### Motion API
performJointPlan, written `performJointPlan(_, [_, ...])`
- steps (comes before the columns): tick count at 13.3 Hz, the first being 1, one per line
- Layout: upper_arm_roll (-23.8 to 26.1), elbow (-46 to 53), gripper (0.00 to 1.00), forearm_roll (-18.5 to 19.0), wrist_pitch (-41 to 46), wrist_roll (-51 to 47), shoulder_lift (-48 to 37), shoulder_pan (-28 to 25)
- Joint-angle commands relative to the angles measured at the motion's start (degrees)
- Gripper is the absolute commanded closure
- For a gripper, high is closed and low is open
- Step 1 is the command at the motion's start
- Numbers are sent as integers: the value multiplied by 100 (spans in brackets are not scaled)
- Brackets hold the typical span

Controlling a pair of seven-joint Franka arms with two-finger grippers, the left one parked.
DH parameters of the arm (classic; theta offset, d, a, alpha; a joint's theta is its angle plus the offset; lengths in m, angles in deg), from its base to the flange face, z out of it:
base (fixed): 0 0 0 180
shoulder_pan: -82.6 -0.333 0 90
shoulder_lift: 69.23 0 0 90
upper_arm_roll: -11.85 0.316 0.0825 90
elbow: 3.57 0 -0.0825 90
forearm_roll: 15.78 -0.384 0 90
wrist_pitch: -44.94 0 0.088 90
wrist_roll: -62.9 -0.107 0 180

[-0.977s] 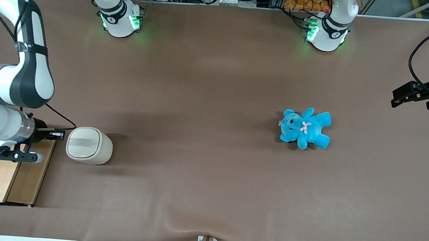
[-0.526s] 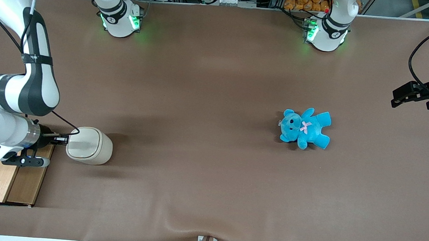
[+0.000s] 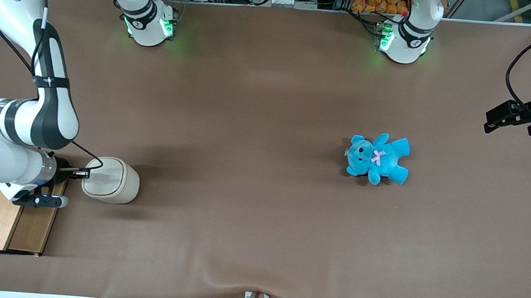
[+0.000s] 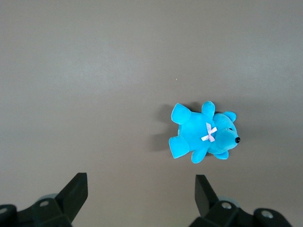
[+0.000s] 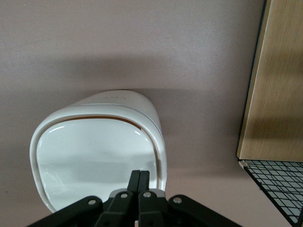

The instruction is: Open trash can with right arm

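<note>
Front view shows the right arm (image 3: 20,134) having advanced over the last second, bringing its gripper (image 3: 84,172) from just beside the trash can (image 3: 110,180) onto the lid's edge. Its jaws are clenched together, holding nothing. The can stands near the wooden box (image 3: 4,216); its lid looks flat, so opening seems not yet begun.

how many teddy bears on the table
1: a blue teddy bear lying toward the parked arm's end of the table. The claw is shut at the trash can lid's edge, toward the working arm's end.
</note>
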Motion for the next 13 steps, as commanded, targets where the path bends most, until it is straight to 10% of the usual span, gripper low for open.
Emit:
performJointPlan(1, [45, -52, 100, 45, -62, 70, -18, 71])
performJointPlan(13, [45, -289, 100, 45, -553, 70, 167, 89])
